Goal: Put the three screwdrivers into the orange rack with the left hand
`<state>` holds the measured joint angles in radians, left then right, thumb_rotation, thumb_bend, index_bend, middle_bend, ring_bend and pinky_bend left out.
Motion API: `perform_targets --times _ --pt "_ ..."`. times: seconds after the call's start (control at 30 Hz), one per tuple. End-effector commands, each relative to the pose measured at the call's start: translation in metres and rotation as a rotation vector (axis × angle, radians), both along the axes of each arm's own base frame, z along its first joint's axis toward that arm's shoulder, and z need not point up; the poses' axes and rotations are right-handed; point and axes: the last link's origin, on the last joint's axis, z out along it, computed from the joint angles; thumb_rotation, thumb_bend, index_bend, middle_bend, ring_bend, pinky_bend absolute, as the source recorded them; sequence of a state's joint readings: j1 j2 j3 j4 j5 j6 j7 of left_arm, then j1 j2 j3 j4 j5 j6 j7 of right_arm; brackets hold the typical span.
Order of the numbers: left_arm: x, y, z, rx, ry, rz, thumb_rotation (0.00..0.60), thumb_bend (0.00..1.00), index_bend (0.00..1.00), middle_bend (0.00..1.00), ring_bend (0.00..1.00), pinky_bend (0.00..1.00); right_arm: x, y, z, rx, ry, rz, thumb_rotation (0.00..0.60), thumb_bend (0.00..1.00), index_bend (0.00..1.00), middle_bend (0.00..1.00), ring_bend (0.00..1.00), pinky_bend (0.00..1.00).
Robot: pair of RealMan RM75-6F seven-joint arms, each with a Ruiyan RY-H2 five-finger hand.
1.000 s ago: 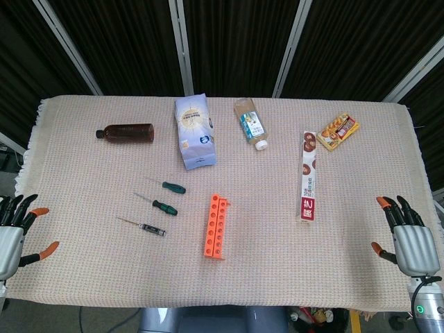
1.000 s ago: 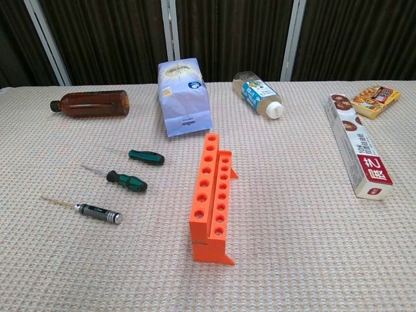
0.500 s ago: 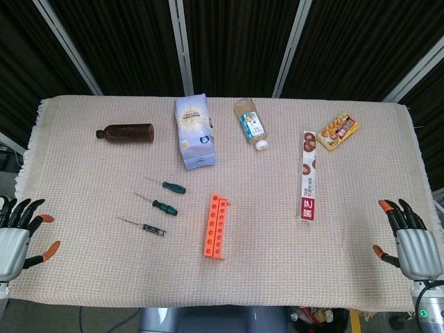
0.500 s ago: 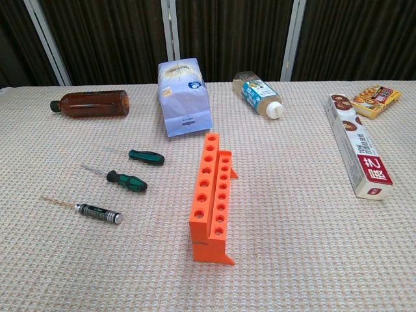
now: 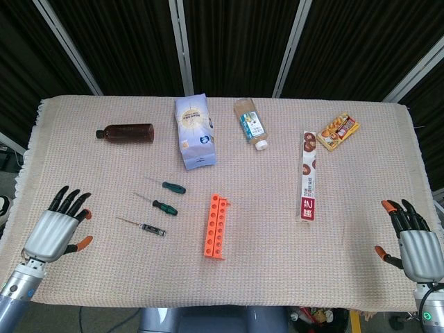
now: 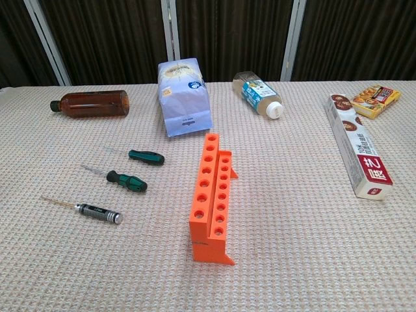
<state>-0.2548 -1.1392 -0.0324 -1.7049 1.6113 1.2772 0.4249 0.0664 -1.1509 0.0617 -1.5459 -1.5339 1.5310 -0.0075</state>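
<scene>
At the lower left of the head view the left hand [image 5: 55,229] lies over the woven surface [image 5: 104,277] with its fingers spread and nothing in them, well apart from the tools to its right. Above it, in the upper left of the frame, a brown bottle [image 5: 126,132] lies on its side. Right of the hand, left of centre, three screwdrivers lie flat in a staggered column, none in the rack: a green-handled screwdriver [image 5: 168,186] farthest up, a second green-handled screwdriver [image 5: 159,205] just below it, and a black-handled screwdriver [image 5: 146,227] lowest and nearest the hand, all with their thin shafts pointing to the left. Above them a pale blue bag [image 5: 194,131] lies on the surface. Just below the centre of the frame the orange rack [image 5: 216,227] stands on the surface, its rows of holes empty, near the screwdrivers but not touching them. In the upper middle a clear bottle [image 5: 250,123] lies on its side. Further right a long narrow baking-paper box [image 5: 309,175] lies lengthwise, and just beside its upper end sits a small yellow snack packet [image 5: 338,131]. At the lower right corner the right hand [image 5: 411,239] hovers over the edge of the surface, fingers apart, holding nothing.
</scene>
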Motion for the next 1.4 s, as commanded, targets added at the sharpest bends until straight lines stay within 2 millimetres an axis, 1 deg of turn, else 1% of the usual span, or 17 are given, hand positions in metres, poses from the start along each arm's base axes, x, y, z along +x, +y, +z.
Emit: perform_targets --times 0.03,0.07,0.13,0.23,0.3,0.37,0.53,0.7,0.93,1.13,1.4 --pt "0.018 0.014 -0.017 -0.037 0.050 -0.085 0.495 0.24 0.42 0.11 0.07 0.05 0.000 0.001 0.001 -0.004 -0.001 0.000 0.600 0.09 0.09 0.12 0.04 0.21" --pt "0.026 0.020 -0.026 -0.054 0.070 -0.115 0.494 0.26 0.42 0.11 0.07 0.05 0.000 0.002 0.001 -0.007 -0.003 -0.001 0.600 0.09 0.09 0.12 0.04 0.21" --pt "0.035 0.024 -0.035 -0.068 0.091 -0.151 0.498 0.29 0.42 0.11 0.07 0.04 0.000 0.002 0.002 -0.011 -0.004 -0.002 0.600 0.10 0.09 0.12 0.04 0.21" --pt "0.047 0.030 -0.051 -0.088 0.126 -0.206 0.537 0.30 0.42 0.10 0.06 0.04 0.000 0.004 0.002 -0.015 -0.006 -0.004 0.600 0.09 0.09 0.12 0.04 0.21" --pt "0.055 0.033 -0.065 -0.111 0.161 -0.244 0.548 0.31 0.43 0.10 0.05 0.04 -0.001 0.005 0.003 -0.017 -0.004 -0.009 0.600 0.09 0.09 0.12 0.04 0.21" --pt "0.061 0.035 -0.076 -0.121 0.187 -0.266 0.547 0.32 0.43 0.09 0.04 0.03 -0.001 0.005 0.003 -0.017 -0.004 -0.011 0.600 0.10 0.09 0.12 0.04 0.21" --pt "0.071 0.035 -0.096 -0.139 0.212 -0.294 0.548 0.33 0.44 0.07 0.02 0.02 -0.003 0.005 0.003 -0.016 -0.005 -0.020 0.600 0.10 0.09 0.12 0.04 0.21" --pt "0.075 0.037 -0.116 -0.171 0.208 -0.282 0.549 0.35 0.42 0.05 0.01 0.02 -0.006 0.006 0.004 -0.018 -0.003 -0.032 0.600 0.10 0.09 0.12 0.04 0.21" --pt "0.080 0.036 -0.145 -0.223 0.202 -0.258 0.549 0.38 0.45 0.05 0.01 0.01 -0.009 0.007 0.006 -0.021 -0.002 -0.048 0.600 0.10 0.09 0.12 0.04 0.21" --pt "0.078 0.033 -0.159 -0.261 0.225 -0.246 0.548 0.38 0.47 0.04 0.01 0.01 -0.013 0.009 0.007 -0.024 -0.001 -0.064 0.600 0.09 0.09 0.12 0.04 0.21" --pt "0.073 0.033 -0.165 -0.265 0.242 -0.226 0.547 0.38 0.44 0.04 0.01 0.01 -0.015 0.010 0.007 -0.025 0.000 -0.075 0.600 0.10 0.09 0.12 0.04 0.21"
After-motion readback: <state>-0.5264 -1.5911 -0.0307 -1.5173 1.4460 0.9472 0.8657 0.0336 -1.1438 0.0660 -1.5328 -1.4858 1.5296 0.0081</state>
